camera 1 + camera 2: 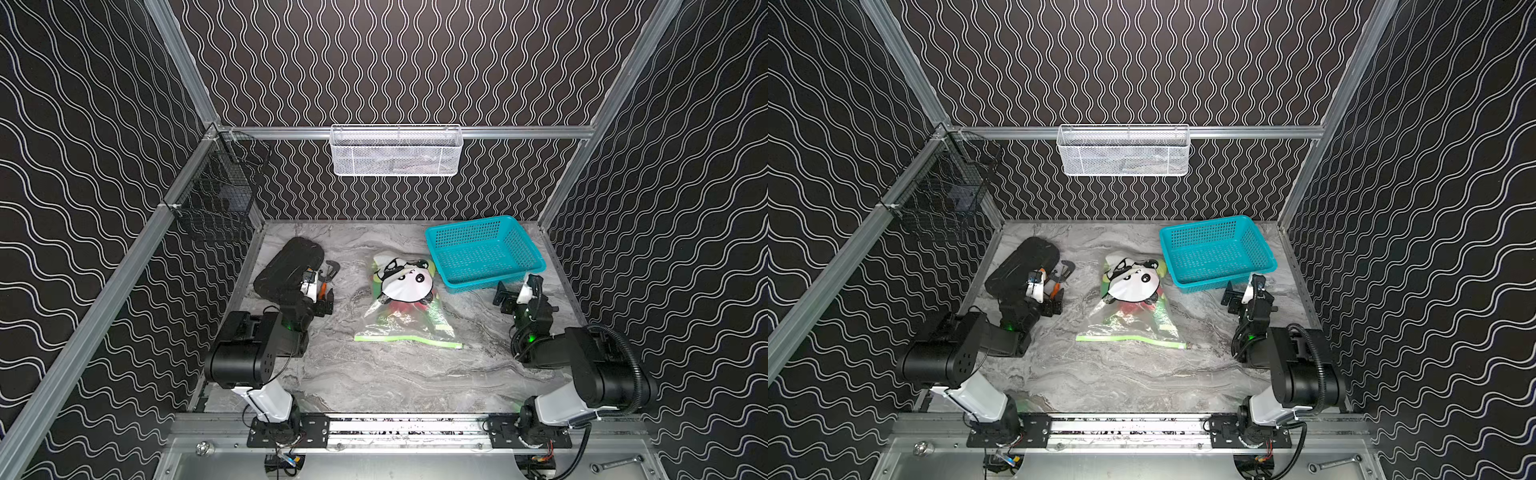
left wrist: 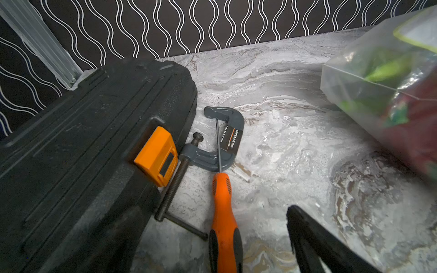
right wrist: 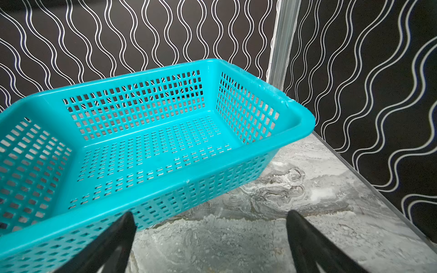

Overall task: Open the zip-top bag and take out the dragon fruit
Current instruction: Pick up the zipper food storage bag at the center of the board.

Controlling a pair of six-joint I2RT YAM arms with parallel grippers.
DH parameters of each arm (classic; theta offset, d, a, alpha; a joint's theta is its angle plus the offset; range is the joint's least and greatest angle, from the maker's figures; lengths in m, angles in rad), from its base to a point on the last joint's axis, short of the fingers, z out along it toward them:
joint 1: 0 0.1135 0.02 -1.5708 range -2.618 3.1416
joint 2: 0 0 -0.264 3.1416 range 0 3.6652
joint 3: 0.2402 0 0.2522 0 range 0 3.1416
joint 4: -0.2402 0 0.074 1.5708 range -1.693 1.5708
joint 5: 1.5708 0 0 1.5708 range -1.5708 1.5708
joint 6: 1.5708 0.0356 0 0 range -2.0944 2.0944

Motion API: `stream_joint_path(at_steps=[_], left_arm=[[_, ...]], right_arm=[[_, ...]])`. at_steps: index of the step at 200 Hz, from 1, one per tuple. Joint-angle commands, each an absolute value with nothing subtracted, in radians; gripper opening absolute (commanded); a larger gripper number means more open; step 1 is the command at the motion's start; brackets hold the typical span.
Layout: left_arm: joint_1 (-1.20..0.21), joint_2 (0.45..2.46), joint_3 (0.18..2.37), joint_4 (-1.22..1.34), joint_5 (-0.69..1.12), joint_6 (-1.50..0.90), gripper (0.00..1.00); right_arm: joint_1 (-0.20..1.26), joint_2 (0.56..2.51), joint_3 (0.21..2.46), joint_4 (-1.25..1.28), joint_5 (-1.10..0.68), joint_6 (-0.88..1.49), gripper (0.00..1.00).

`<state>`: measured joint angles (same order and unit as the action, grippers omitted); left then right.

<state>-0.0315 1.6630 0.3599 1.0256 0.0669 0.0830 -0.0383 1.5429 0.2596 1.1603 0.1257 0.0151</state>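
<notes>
The zip-top bag [image 1: 405, 303] [image 1: 1133, 305] lies flat mid-table, panda print up, with its lime-green zip strip [image 1: 409, 340] toward the front and looking closed. Dragon fruit [image 1: 401, 311] [image 1: 1128, 311] shows as red and green shapes through the plastic. In the left wrist view the bag [image 2: 378, 78] is off to one side, red fruit [image 2: 421, 132] inside it. My left gripper [image 1: 326, 303] [image 1: 1054, 305] is open, left of the bag and over a screwdriver. My right gripper [image 1: 503, 297] [image 1: 1232, 300] [image 3: 210, 236] is open and empty, right of the bag beside the basket.
An empty teal mesh basket [image 1: 473, 222] [image 1: 1204, 222] [image 3: 142, 74] stands at the back right. A black tool case [image 1: 291, 262] [image 2: 82, 141], a grey C-clamp [image 2: 212, 153] and an orange-handled screwdriver [image 2: 223, 212] lie at the back left. Wire baskets hang on the back rail [image 1: 395, 151] and left wall [image 1: 216, 199].
</notes>
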Motion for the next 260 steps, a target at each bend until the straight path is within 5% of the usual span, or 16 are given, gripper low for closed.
stream_joint_path(at_steps=[1,169,210,260], left_arm=[[-0.03,1.662,0.36,1.052,0.078,0.09,0.99],[-0.031,1.606,0.409,0.913,-0.03,0.056,0.99],[-0.05,1.41,0.624,0.339,-0.178,-0.045,0.99],[-0.149,1.365,0.964,-0.175,-0.239,-0.278,0.99]], right_arm=[[-0.037,1.544,0.262,1.189,0.133,0.018,1.0],[-0.058,1.46,0.242,1.161,0.186,0.067,1.0],[-0.055,1.214,0.526,0.376,0.251,0.298,1.0],[-0.056,1.209,0.963,-0.345,-0.072,0.44,1.0]])
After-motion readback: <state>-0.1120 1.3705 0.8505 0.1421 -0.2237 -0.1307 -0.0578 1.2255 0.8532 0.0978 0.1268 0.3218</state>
